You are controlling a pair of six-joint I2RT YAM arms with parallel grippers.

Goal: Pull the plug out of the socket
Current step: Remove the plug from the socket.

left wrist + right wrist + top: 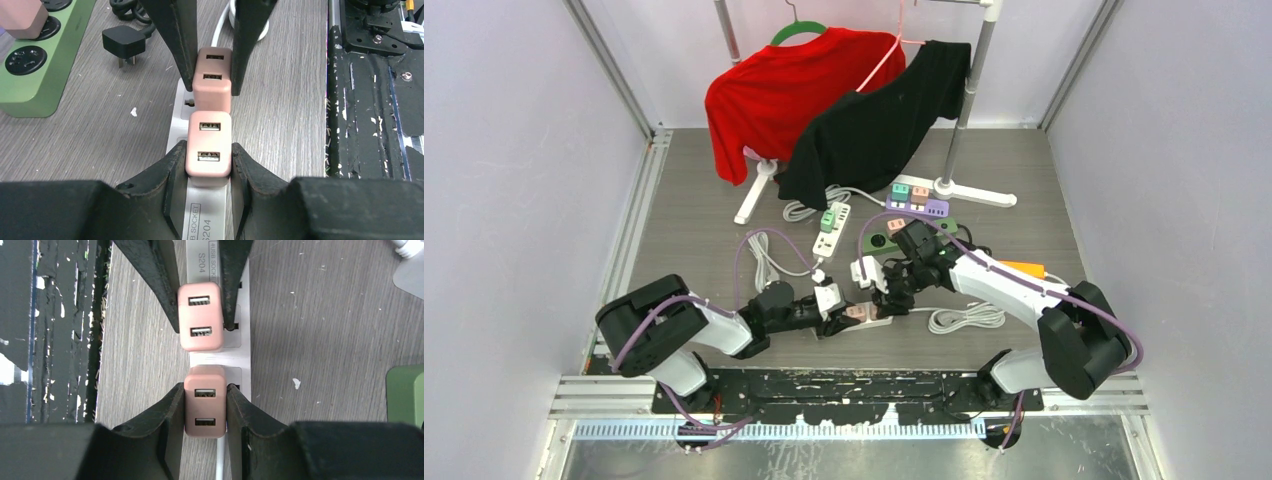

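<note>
Both arms meet low over one white strip (176, 125) lying flat on the table (1024, 200), near the bases and about mid-way across. Two pink plugs stand upright on it side by side, almost touching, their USB ports facing up. The left gripper (209, 150) is narrow, its fingers (172, 170) pressed on both flanks of the left plug (209, 142). The right gripper (205, 392) is just as narrow, pinching the right plug (205, 410) the same way. A green strip (30, 75) lies a little farther off, apart from the white strip, with a loose black plug (124, 42) on the table beside it. At the far end a red shirt (784, 90) and a black shirt (884, 120) hang from a rail
</note>
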